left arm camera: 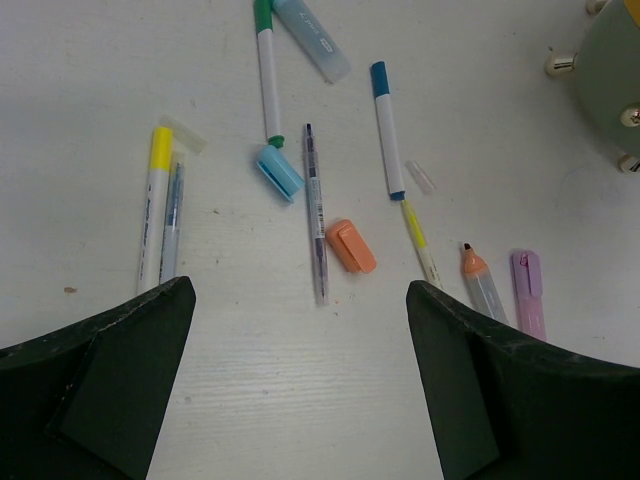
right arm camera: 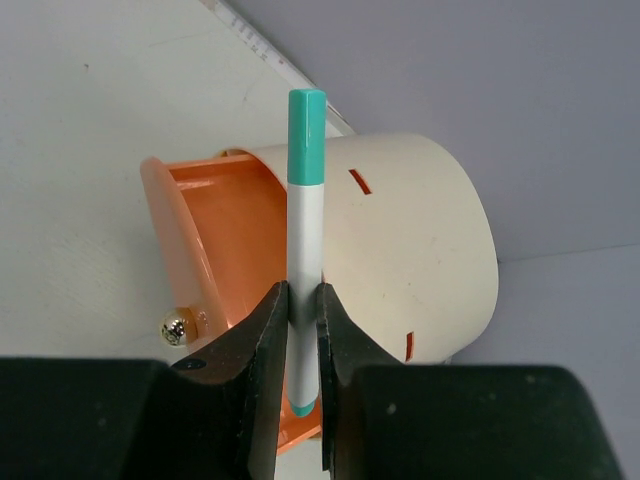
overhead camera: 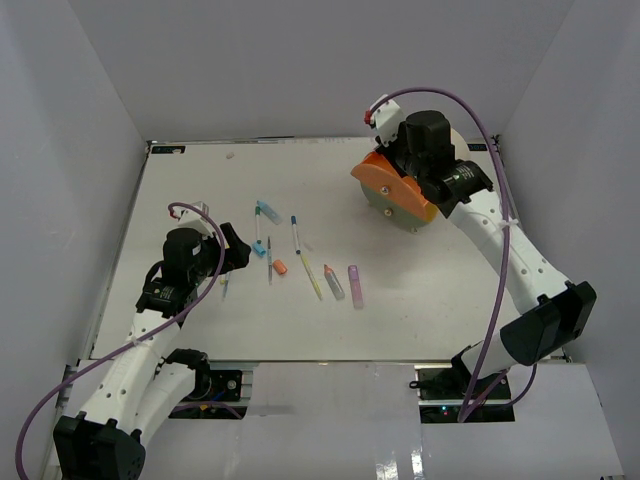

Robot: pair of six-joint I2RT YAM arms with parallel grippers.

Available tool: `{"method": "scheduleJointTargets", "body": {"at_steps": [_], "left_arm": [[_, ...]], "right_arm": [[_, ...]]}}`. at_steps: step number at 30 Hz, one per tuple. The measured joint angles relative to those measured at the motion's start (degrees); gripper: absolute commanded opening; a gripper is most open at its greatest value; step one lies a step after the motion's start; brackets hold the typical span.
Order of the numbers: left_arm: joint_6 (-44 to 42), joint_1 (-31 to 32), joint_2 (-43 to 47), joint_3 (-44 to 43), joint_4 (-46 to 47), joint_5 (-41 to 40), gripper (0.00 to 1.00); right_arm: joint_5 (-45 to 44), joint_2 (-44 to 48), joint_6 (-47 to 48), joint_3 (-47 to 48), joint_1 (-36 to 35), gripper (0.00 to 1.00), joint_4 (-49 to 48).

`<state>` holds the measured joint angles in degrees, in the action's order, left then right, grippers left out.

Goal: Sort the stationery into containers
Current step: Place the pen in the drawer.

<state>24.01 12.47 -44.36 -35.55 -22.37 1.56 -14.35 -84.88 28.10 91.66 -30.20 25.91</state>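
Note:
My right gripper (right arm camera: pixel 302 330) is shut on a white marker with teal ends (right arm camera: pixel 305 230) and holds it over the open orange drawer (right arm camera: pixel 225 250) of the cream cylinder (right arm camera: pixel 410 250). In the top view that gripper (overhead camera: pixel 405 165) is above the drawer (overhead camera: pixel 385 180). My left gripper (left arm camera: pixel 298 290) is open and empty well above the table, near the loose stationery: a yellow marker (left arm camera: pixel 152 210), a green-capped marker (left arm camera: pixel 266 70), a dark pen (left arm camera: pixel 316 210), an orange cap (left arm camera: pixel 351 245), a blue marker (left arm camera: pixel 386 125), an orange highlighter (left arm camera: pixel 482 285) and a purple one (left arm camera: pixel 528 290).
A light blue cap (left arm camera: pixel 279 170), a pale blue highlighter (left arm camera: pixel 312 38), a thin yellow pen (left arm camera: pixel 420 240) and a clear cap (left arm camera: pixel 421 177) also lie there. The cylinder's grey-olive face (left arm camera: pixel 610 70) with knobs shows at the left wrist view's right edge. White walls enclose the table (overhead camera: pixel 200 180).

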Motion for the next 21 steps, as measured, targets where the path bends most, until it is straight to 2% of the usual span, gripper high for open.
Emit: {"method": "scheduleJointTargets", "body": {"at_steps": [14, 21], "left_arm": [[0.0, 0.0, 0.1, 0.0, 0.0, 0.4, 0.98], [0.0, 0.0, 0.1, 0.0, 0.0, 0.5, 0.98]], "right_arm": [[2.8, -0.3, 1.7, -4.3, 3.0, 0.2, 0.3], [3.3, -0.3, 1.2, -5.0, 3.2, 0.44, 0.2]]}}
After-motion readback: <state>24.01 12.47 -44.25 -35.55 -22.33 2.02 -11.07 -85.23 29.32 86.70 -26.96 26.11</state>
